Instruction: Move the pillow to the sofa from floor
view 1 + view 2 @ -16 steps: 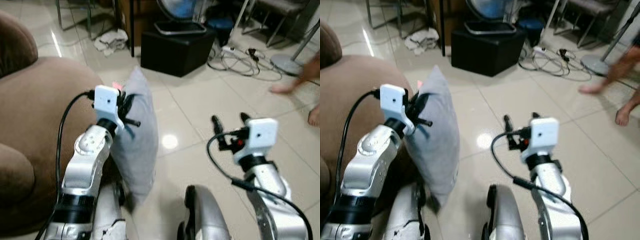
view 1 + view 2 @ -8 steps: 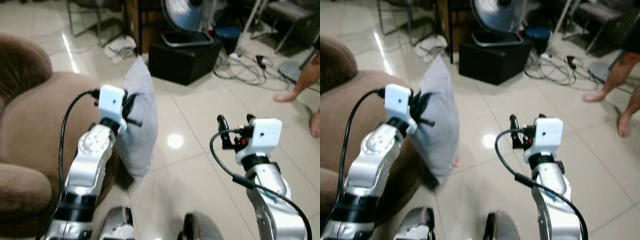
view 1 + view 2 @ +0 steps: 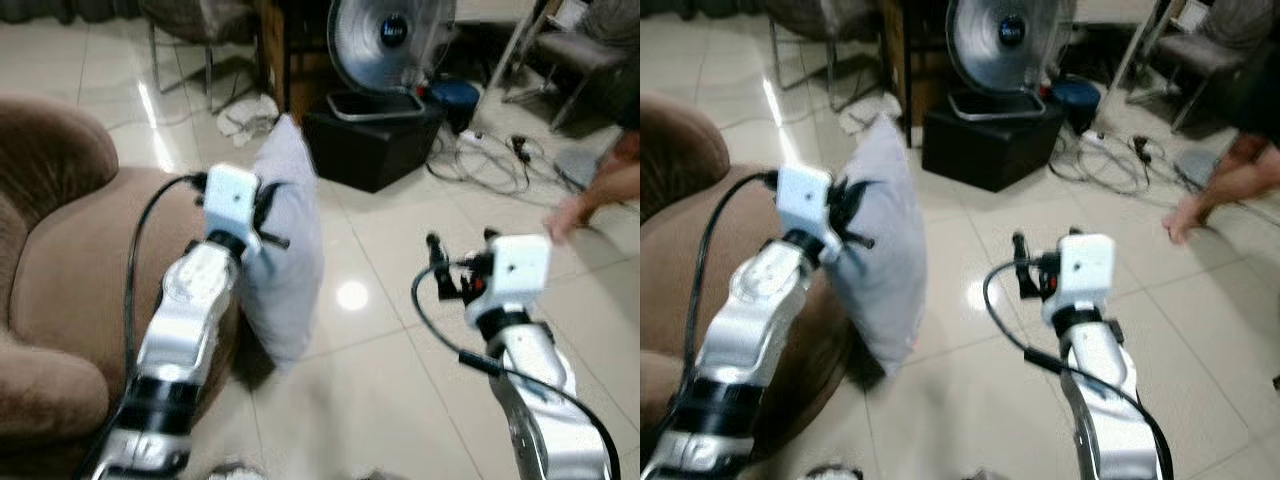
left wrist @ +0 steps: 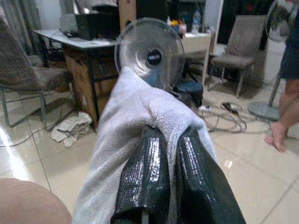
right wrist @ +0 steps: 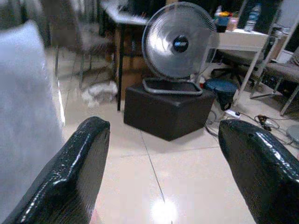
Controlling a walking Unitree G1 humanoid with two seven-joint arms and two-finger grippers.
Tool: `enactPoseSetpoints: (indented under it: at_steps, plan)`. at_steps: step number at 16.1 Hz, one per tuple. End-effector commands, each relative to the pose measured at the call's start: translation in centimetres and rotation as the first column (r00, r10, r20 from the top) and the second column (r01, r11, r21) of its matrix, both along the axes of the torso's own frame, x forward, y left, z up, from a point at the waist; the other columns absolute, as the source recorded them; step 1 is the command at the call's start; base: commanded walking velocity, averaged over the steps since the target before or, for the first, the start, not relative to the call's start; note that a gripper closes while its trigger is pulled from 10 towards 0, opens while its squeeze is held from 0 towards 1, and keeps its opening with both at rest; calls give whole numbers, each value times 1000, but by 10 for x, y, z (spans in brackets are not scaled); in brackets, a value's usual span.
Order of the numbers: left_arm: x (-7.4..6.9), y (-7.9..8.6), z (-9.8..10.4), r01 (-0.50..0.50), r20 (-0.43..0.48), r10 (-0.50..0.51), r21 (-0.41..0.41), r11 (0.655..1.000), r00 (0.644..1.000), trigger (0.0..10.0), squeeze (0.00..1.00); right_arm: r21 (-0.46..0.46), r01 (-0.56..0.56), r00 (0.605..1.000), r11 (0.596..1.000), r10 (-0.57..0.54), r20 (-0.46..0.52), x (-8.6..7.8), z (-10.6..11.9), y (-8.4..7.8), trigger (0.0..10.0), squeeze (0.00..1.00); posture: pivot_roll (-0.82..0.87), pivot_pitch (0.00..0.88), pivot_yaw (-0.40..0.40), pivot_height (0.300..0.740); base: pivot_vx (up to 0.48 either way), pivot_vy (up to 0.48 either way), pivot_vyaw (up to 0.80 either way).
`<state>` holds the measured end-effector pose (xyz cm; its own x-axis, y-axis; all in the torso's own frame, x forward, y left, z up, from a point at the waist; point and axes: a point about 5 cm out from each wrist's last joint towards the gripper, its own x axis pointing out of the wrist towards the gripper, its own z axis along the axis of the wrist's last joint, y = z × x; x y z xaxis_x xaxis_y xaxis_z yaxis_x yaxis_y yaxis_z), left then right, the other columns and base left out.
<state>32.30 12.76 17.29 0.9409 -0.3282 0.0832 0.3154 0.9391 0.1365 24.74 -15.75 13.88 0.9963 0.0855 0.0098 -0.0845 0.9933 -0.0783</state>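
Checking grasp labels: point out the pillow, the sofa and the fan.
pillow [image 3: 290, 260], left eye view, middle of its grey face.
sofa [image 3: 70, 260], left eye view, brown seat cushion.
fan [image 5: 180, 43], right wrist view, dark hub of the grille.

The pillow [image 3: 288, 258] was a pale grey, soft, fleecy square cushion, held off the floor and hanging on edge, its top corner pointing up and its lower corner hanging down just above the tiles. Its fabric was bunched near the upper part where the left pincer [image 4: 164, 154] had nipped a fold between its two black fingers, closed tight together on the cloth. The pillow hung just beside the front edge of the sofa [image 3: 70, 260], a brown, rounded, plush seat with a fat armrest, its near face turned toward the sofa's side and seemingly touching it low down.
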Motion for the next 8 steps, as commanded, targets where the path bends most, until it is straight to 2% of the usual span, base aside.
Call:
enactPoseSetpoints:
  at_steps: [1, 8]
  plan:
    - [3, 0, 13, -12, 48, 12, 6, 1000, 999, 10000, 0, -22, -28, 1000, 999, 28, -1, 2, 0, 5, 10000, 0, 52, 13, -91, 740, 352, 0, 800]
    - [11, -2, 16, 5, 43, -7, 35, 999, 999, 10000, 0, -16, -54, 998, 998, 54, -15, -2, -6, 8, 10000, 0, 51, 0, -72, 740, 379, 0, 800]
